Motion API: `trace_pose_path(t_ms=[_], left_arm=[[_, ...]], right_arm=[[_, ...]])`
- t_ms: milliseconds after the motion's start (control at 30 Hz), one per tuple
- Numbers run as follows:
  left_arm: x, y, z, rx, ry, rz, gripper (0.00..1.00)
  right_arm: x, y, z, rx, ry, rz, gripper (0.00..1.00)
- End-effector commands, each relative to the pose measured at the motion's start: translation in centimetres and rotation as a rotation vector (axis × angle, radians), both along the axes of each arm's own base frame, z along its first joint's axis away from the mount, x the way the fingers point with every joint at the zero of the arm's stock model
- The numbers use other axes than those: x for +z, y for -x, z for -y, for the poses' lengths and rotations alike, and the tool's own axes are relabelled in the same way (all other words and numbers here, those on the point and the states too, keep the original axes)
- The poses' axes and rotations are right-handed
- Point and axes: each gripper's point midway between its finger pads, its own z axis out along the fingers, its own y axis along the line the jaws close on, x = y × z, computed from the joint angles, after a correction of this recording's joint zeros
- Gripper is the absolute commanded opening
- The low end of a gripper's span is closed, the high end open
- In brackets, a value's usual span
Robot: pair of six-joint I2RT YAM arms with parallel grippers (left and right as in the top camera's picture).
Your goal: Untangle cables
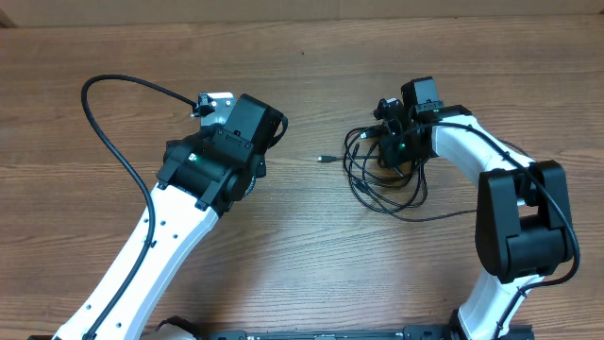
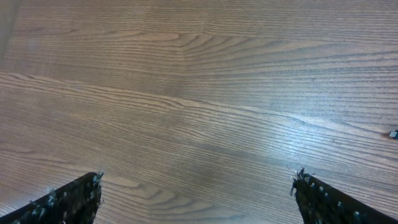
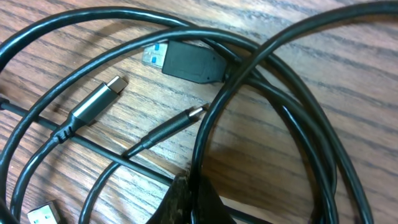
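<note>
Right of centre on the surface [image 1: 302, 274], right tool [image 3: 186, 194] is pinched closed on tangled cables [image 3: 193, 62]; left tool [image 2: 196, 186] spread wide, empty.

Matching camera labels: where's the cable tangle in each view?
Overhead: cable tangle right of centre.
Left wrist: not in it.
Right wrist: its loops fill the frame.
Shared landmark: the wood-grain table, seen in all three views.

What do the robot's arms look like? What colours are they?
The left arm and right arm are smooth white tubes with chunky black joints. A thin black wire runs along each, and a small green light glows near each wrist. The fingers are black.
</note>
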Motion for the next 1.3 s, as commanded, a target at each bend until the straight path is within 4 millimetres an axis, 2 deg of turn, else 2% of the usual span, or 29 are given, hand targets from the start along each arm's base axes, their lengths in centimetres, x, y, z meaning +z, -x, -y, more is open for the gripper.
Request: trace_pose_path(t_ms=[0,67,300,400,600,667,833,967,1033,1133,1267], left_arm=[[0.2,0.0,-0.2,-0.005,-0.004,0.004,1.00],[0.2,0.0,-0.2,-0.005,-0.004,0.004,1.00],[0.2,-0.2,-0.1,-0.007,0.005,0.009,1.00],[0.2,-0.3,0.2,-0.011,0.019,0.015,1.00],[0.3,-0.4,0.2,-0.011,0.021,0.018,1.00],[0.3,-0.4,0.2,-0.010,0.021,0.020,1.00],[0.3,-0.5,0.3,-0.011,0.023,0.022,0.99],[0.3,-0.5,0.3,-0.011,0.026,0.021,1.00],[0.2,-0.4,0.4,-0.013,0.030,0.019,1.00],[0.2,-0.4,0.5,-0.015,0.035,0.018,1.00],[0.3,-0.6,0.7,-0.019,0.047,0.026,0.99]], right_arm=[[1.4,-1.1,0.0,-0.041,-0.013,0.015,0.04],[2.4,-1.5,-0.1,-0.056,-0.017,0.015,0.04],[8.6,-3.6,-0.4,-0.106,-0.045,0.072,0.04],[12.2,-4.7,-0.6,-0.146,-0.072,0.124,0.04],[20.8,-5.9,-0.8,-0.198,-0.125,0.240,0.04],[23.2,-5.9,-0.8,-0.198,-0.132,0.267,0.04],[30.9,-5.6,-0.5,-0.235,-0.168,0.381,0.04],[36.2,-4.5,1.5,-0.302,-0.118,0.484,0.04],[36.3,-4.1,2.0,-0.319,-0.096,0.482,0.04],[34.8,-3.3,2.4,-0.330,-0.059,0.419,0.04],[34.4,-3.2,2.4,-0.329,-0.054,0.403,0.04]])
